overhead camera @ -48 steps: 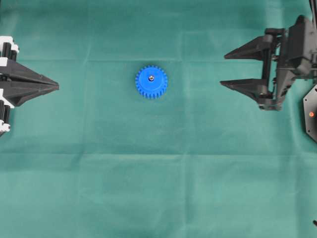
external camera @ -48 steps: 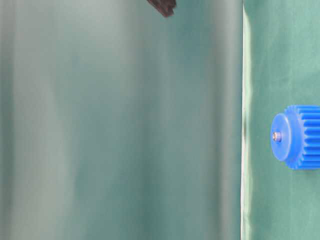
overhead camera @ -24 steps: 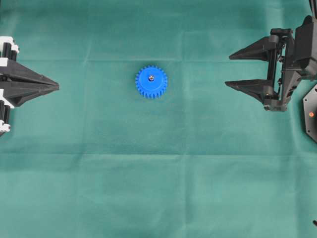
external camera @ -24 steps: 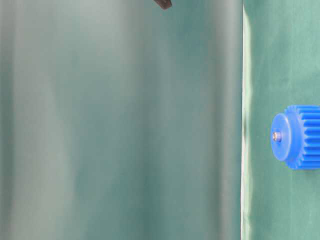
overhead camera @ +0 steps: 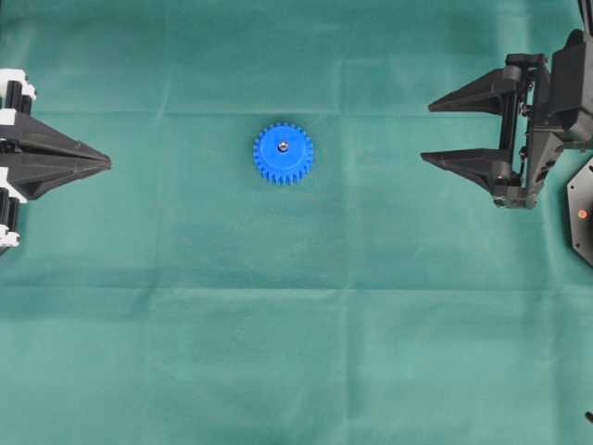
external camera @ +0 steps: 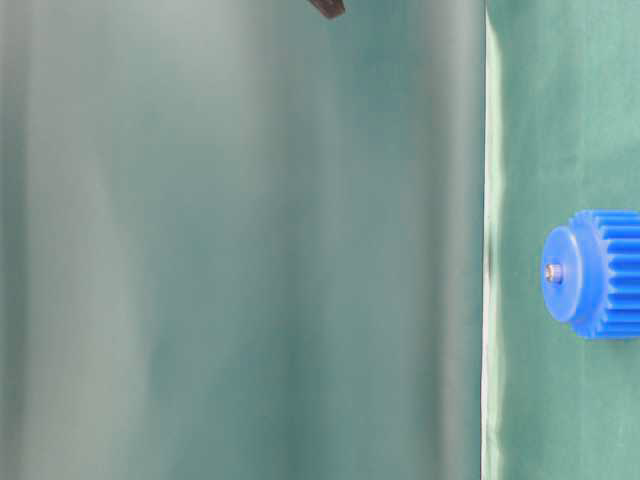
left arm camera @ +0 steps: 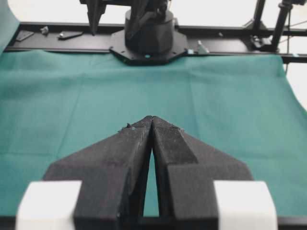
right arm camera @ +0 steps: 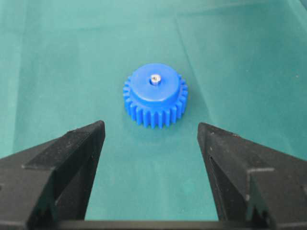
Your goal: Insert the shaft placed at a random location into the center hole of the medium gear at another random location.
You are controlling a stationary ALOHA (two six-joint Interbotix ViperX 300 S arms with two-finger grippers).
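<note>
Blue medium gear (overhead camera: 283,153) sits mid-cloth, the shaft (right arm camera: 155,78) already seated in its center hole. Right gripper (overhead camera: 427,132) spread wide, empty, far right; left gripper (overhead camera: 107,163) pinched together, far left. Risk: any re-approach nudges the gear.

The lower middle of the frame is filled by the left claw (left arm camera: 152,125), whose two black fingers (left arm camera: 110,155) are pressed together at the tips, with only a thin slit seen between them lower down. White blocks (left arm camera: 50,203) are seen at the bottom corners. Beyond, the worktop (left arm camera: 230,100) is covered by green cloth. At the top centre, a black arm base (left arm camera: 147,36) is mounted on a dark rail (left arm camera: 62,43).
</note>
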